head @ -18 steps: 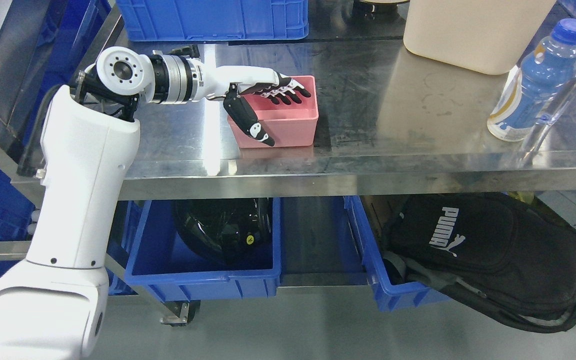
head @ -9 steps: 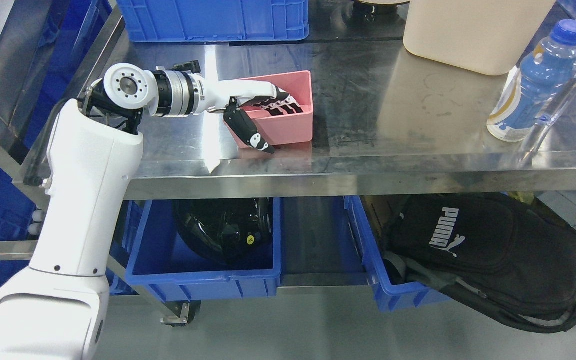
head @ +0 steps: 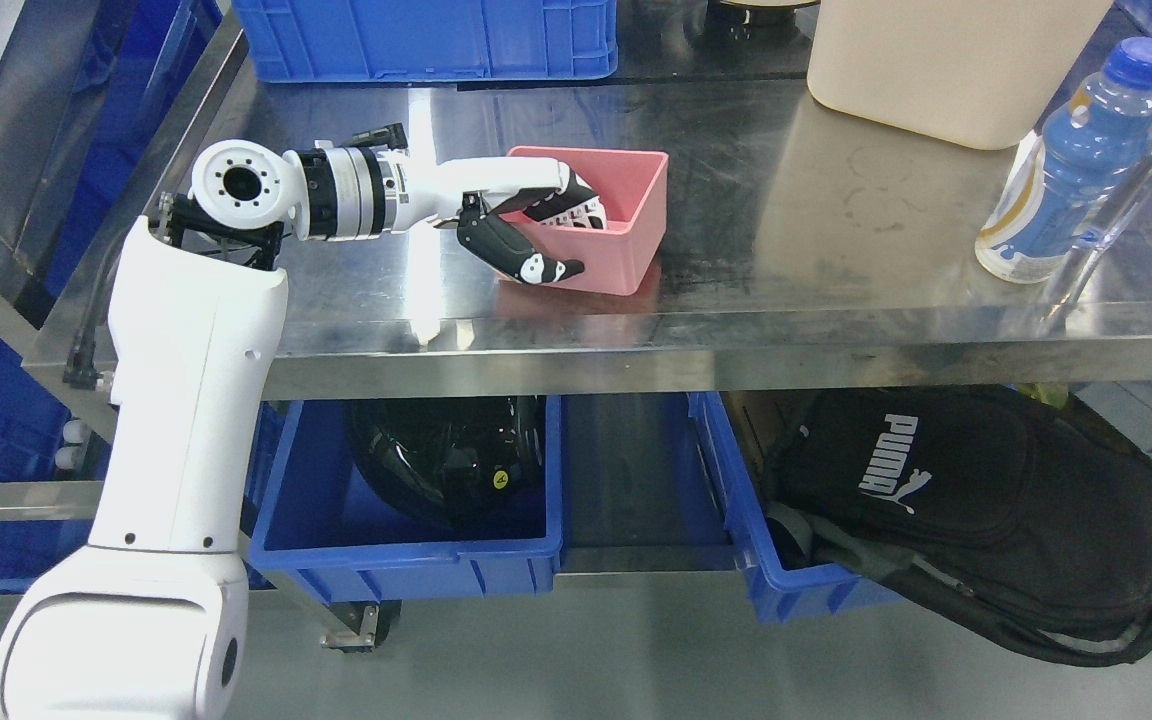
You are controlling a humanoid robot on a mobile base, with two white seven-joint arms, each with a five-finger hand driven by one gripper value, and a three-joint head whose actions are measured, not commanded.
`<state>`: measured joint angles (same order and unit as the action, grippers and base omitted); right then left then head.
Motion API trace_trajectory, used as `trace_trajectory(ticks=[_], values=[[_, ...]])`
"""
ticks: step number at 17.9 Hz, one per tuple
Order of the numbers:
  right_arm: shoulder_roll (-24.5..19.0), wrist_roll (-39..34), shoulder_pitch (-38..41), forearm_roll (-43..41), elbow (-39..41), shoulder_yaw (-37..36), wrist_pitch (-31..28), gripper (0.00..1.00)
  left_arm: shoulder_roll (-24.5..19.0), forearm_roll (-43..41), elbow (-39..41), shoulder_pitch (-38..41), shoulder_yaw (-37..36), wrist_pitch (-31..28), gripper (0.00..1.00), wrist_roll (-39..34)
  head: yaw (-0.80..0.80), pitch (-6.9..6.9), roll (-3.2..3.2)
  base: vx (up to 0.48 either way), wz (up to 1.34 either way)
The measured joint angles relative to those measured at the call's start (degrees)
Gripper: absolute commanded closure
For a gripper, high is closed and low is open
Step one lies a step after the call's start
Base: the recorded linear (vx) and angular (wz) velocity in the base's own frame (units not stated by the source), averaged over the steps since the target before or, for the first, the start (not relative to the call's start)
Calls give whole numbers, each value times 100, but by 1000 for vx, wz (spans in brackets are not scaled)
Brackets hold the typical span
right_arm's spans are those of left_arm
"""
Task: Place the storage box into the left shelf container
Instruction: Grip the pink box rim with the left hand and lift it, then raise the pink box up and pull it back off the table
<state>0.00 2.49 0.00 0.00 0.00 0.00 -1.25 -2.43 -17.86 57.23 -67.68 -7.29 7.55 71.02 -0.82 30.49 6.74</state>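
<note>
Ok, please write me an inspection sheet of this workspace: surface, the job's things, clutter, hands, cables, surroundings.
Surface: steel shelf top, shiny, with smudges.
Job's things: pink storage box, tilted, held at its front wall; blue container on the lower left shelf holds a black item.
Clutter: blue bottle; beige bin; blue crate at the back.
Hands: left hand grips the box, fingers inside, thumb outside; right hand not in view.
Cables: black cable along the left arm.
Surroundings: black bag in the lower right container; grey floor.
</note>
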Motion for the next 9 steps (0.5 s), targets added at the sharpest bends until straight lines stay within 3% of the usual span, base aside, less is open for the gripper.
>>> trace_trajectory(ticks=[3,9], values=[[0,0,0,0,0,0,0,0,59,660,-94,21,337,29,100,-99,0,0,0,0,0],[0,0,0,0,0,0,0,0,140,2565,-120,192,815,121,99,-1114,0,0,0,0,0]])
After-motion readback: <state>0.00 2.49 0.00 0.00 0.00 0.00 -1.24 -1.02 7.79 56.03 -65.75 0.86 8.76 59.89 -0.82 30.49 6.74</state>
